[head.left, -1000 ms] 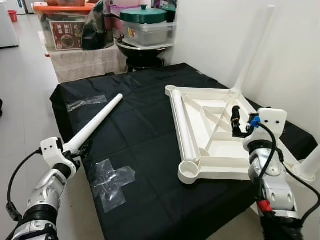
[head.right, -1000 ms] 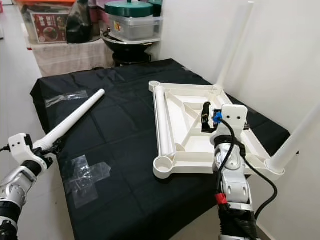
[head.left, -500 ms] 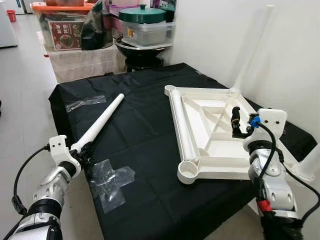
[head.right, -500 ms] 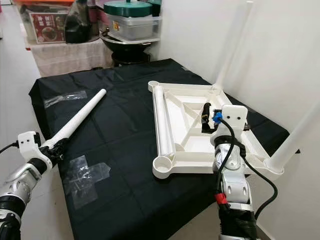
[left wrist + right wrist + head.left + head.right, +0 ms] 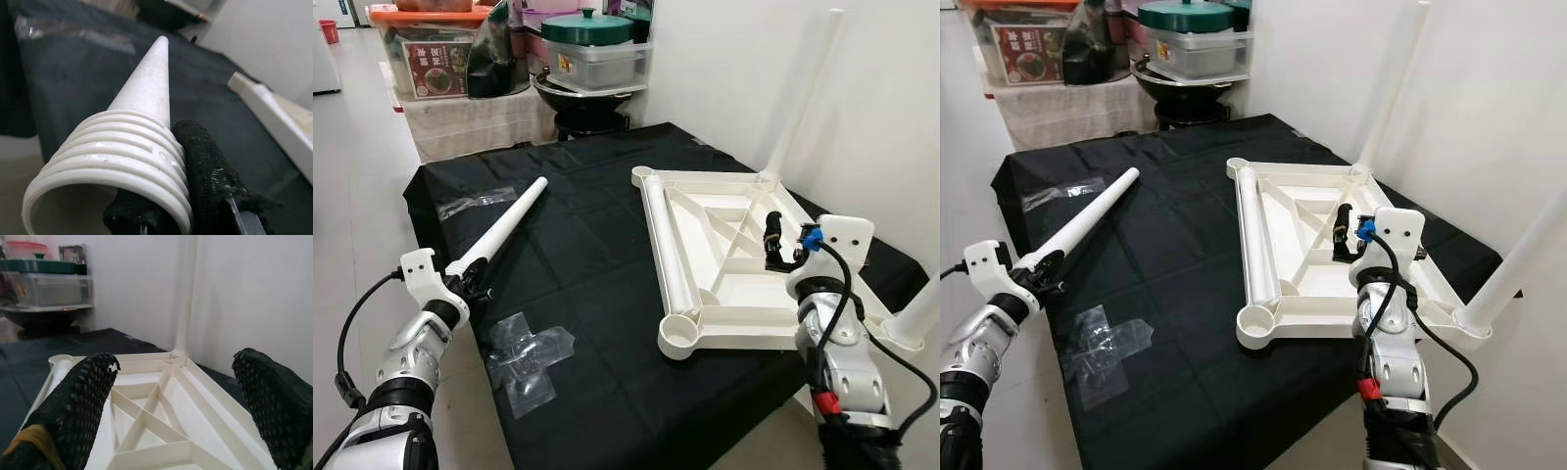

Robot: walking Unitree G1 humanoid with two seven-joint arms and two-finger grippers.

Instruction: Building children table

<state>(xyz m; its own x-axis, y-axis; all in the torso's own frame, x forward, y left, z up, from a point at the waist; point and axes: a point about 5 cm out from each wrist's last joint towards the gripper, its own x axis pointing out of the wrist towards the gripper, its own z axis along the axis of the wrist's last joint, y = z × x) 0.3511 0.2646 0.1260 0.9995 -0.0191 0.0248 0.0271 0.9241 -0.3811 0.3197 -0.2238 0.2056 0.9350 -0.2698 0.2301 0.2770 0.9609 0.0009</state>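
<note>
A white tabletop lies upside down on the black cloth. One white leg stands upright in its far right corner and another in its near right corner. A third leg lies along its left rim. A loose white leg rests on the cloth, its threaded end over the cloth's left edge. My left gripper is shut on that end, with a finger pressed against the threads. My right gripper hovers open above the tabletop's ribbed underside.
Two patches of clear tape stick to the cloth. Behind the cloth stand plastic bins and a green-lidded container on a pot. A white wall runs close along the right side. Bare floor lies to the left.
My left wrist has turned and shifted a little around the loose leg's threaded end while keeping hold of it. The right arm has stayed where it was.
</note>
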